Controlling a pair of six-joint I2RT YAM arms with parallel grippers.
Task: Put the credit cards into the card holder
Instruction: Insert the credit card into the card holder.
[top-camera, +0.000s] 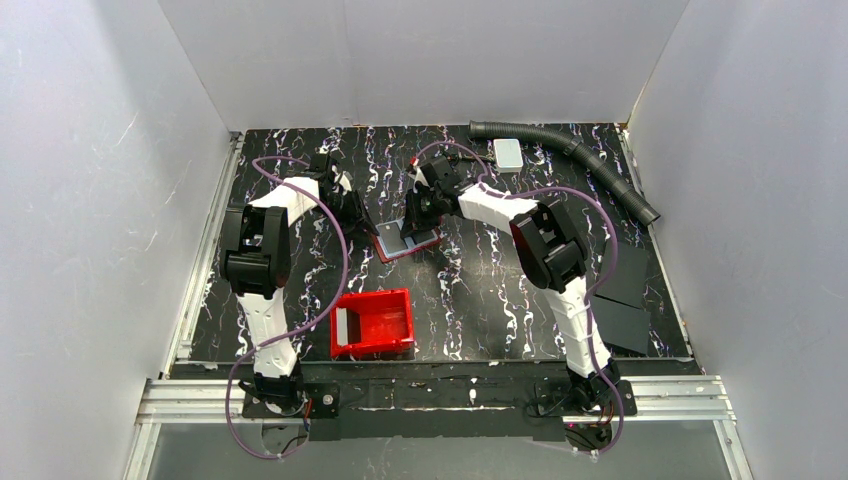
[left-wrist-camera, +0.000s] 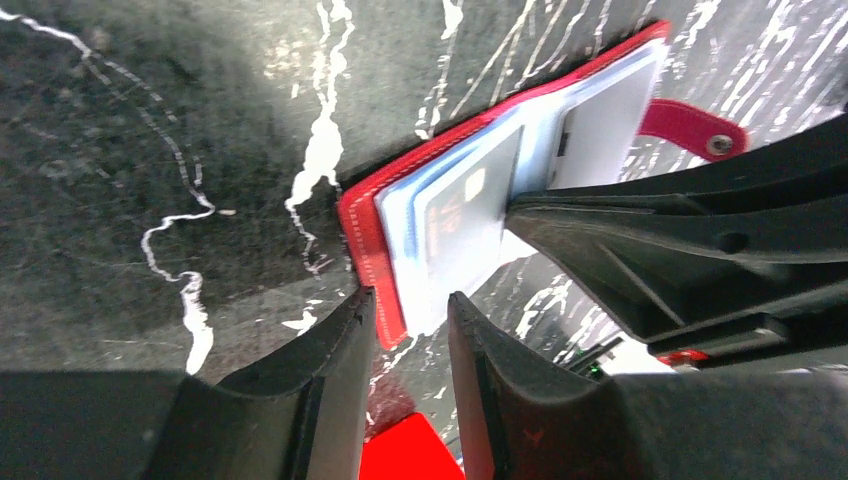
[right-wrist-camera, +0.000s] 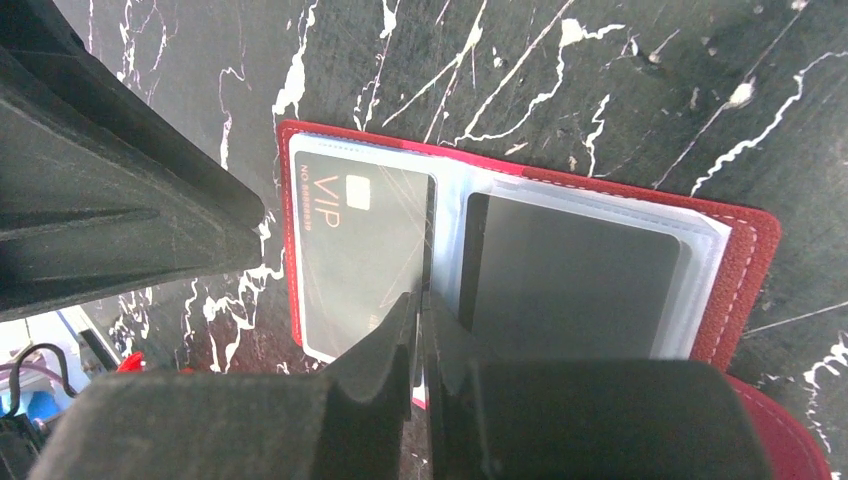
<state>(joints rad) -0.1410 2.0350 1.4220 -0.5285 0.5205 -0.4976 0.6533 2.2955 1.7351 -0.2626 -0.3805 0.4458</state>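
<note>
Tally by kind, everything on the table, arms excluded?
Open dark red folding wallet: 1
Cards in its sleeves, dark VIP card and plain grey card: 2
Bright red plastic bin: 1
White boxy block: 1
Black corrugated hose: 1
Large black flat sheets: 2
Total: 8 (pale shape inside bin unclear, uncounted)

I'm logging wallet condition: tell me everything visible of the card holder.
The card holder is a red stitched folding wallet, lying open on the black marbled table. Clear sleeves inside hold a dark VIP card and a plain grey card. Its snap strap sticks out. The right gripper's closed tips touch its centre fold; the left gripper straddles one corner.
</note>
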